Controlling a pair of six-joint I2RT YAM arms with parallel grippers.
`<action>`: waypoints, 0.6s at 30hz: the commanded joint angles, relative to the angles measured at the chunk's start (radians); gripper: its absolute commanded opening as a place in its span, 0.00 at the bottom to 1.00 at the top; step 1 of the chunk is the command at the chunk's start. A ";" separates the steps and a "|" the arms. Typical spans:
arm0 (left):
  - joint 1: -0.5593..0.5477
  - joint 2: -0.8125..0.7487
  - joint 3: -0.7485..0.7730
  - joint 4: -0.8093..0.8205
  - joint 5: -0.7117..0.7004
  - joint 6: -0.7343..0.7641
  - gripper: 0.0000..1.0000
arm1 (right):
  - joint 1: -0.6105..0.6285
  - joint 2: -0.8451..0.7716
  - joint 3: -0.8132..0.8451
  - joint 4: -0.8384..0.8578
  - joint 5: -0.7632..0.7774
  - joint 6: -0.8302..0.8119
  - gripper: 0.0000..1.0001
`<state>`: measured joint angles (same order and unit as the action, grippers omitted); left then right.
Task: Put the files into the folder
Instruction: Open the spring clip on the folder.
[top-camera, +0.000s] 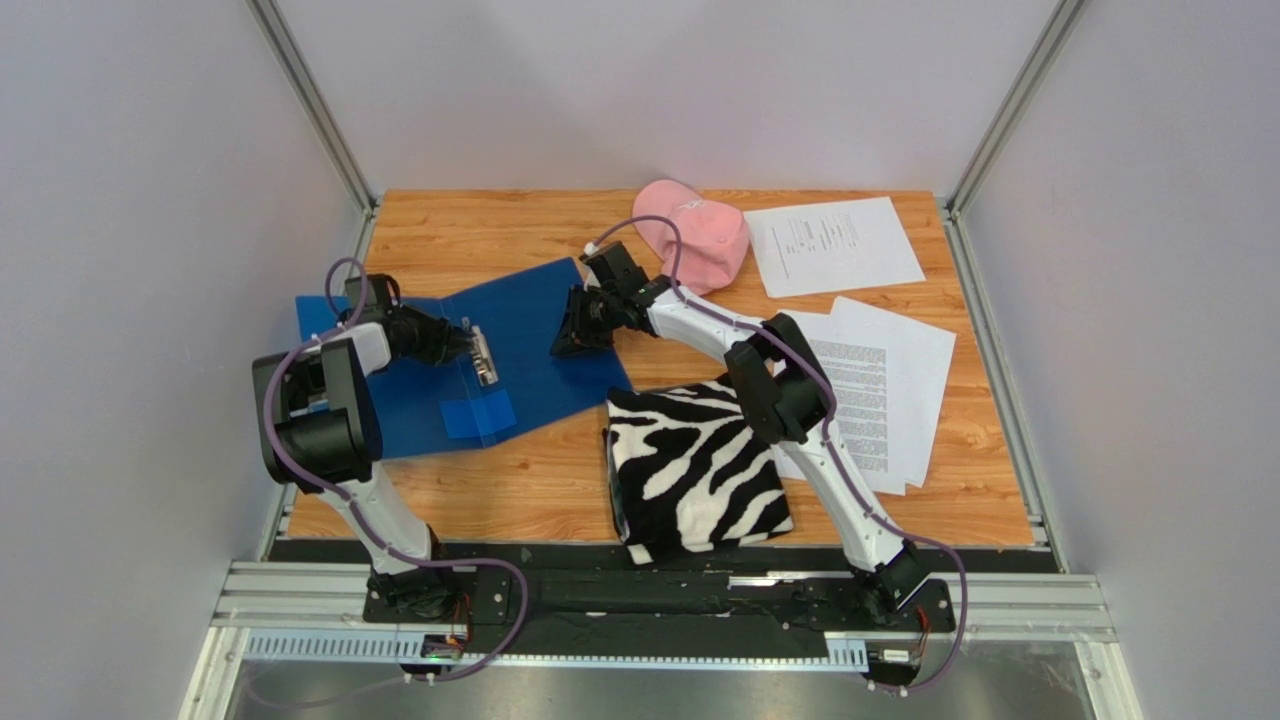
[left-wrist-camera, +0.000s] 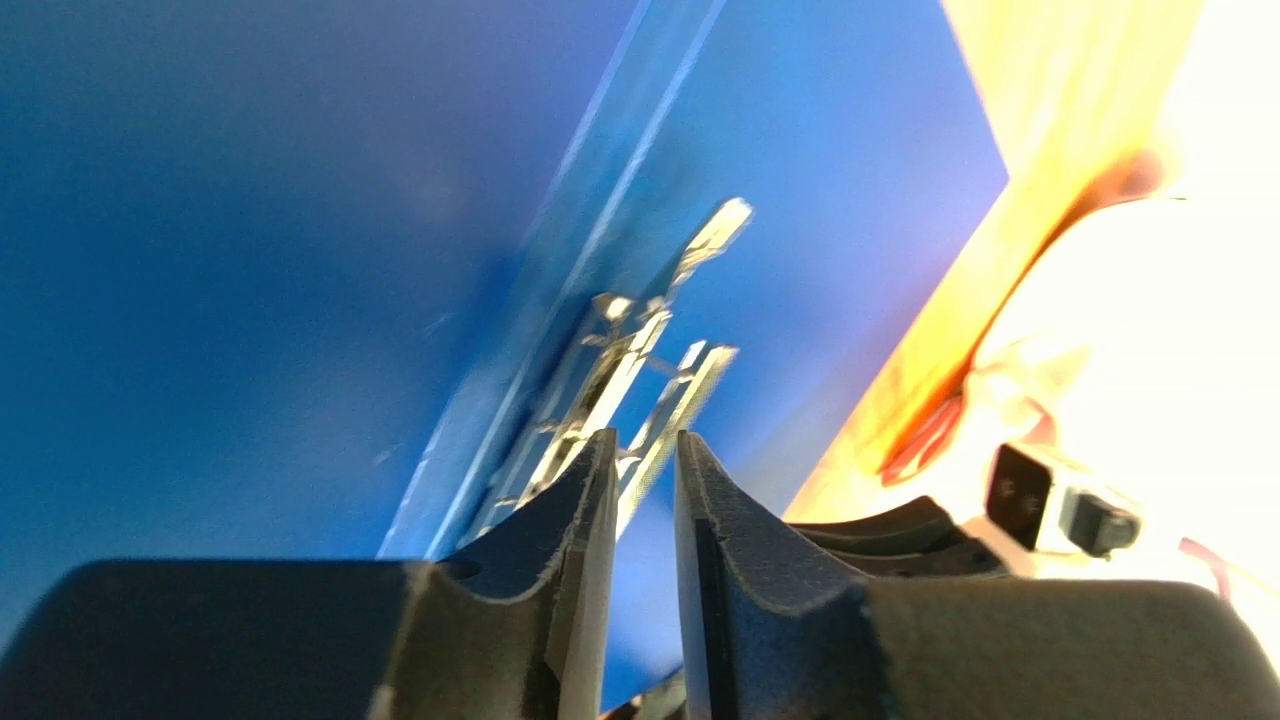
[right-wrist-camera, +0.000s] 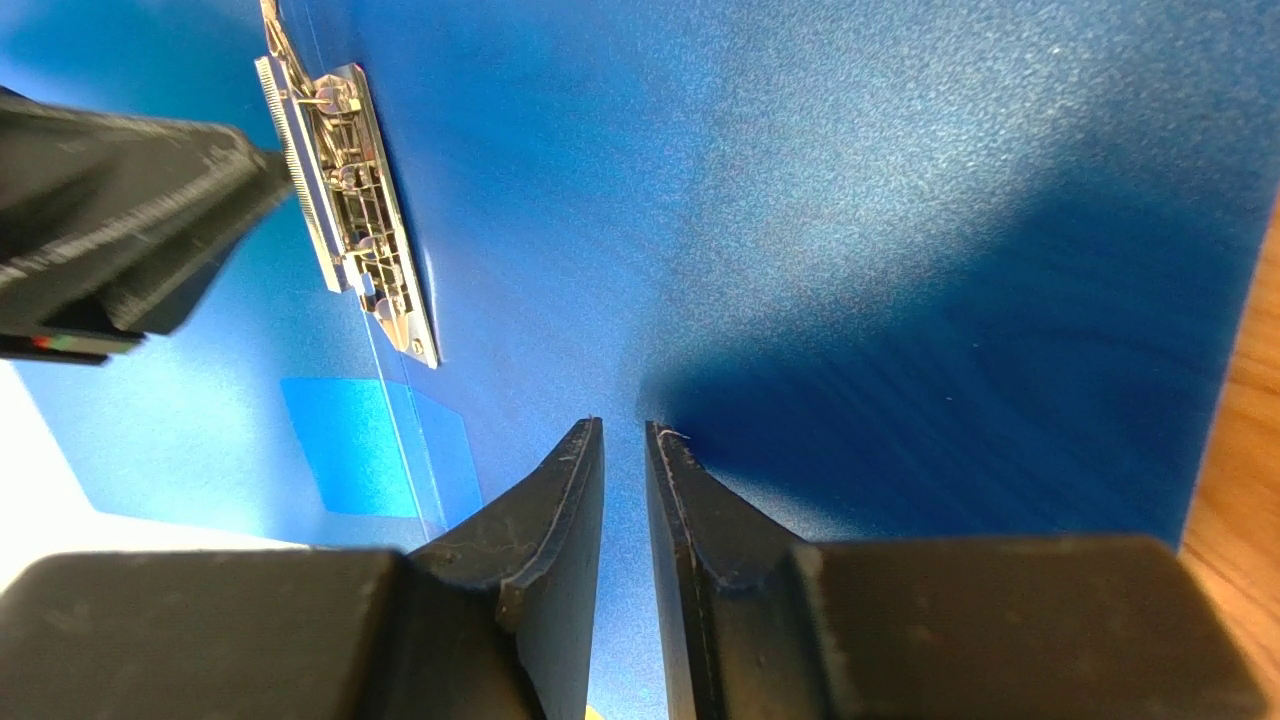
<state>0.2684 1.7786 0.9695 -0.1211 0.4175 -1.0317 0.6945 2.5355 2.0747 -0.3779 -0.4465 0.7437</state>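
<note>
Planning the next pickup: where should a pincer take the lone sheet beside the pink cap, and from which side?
The lone sheet lies flat on the table, so probably nip its right edge, coming in low from the right with the right pincer. The pink cap crowds its left edge; other sheets lie close along its near edge.

Both arms were the same build. The left arm (top-camera: 368, 503) and right arm (top-camera: 842, 488) had slim white tube links with chunky black joint housings between them, and each sat on a flat black base (top-camera: 418, 596). A thin purple cable (top-camera: 274, 413) ran loosely along each arm in big slack loops. Up close, the fingers (left-wrist-camera: 571, 525) were matte black wedges, thick at the root and tapering to narrow tips, with flat inner faces and a paler grey edge.
</note>
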 joint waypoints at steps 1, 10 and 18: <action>0.009 -0.004 0.047 0.034 0.015 -0.004 0.30 | 0.010 0.022 0.024 -0.046 0.026 -0.026 0.24; 0.015 0.022 0.081 0.044 0.023 0.007 0.49 | 0.011 0.035 0.056 -0.067 0.017 -0.043 0.24; -0.055 -0.217 0.207 -0.245 -0.082 0.278 0.70 | 0.014 0.012 0.200 -0.177 0.003 -0.182 0.57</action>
<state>0.2630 1.7241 1.0676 -0.2317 0.3790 -0.9207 0.7017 2.5515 2.1674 -0.4763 -0.4541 0.6674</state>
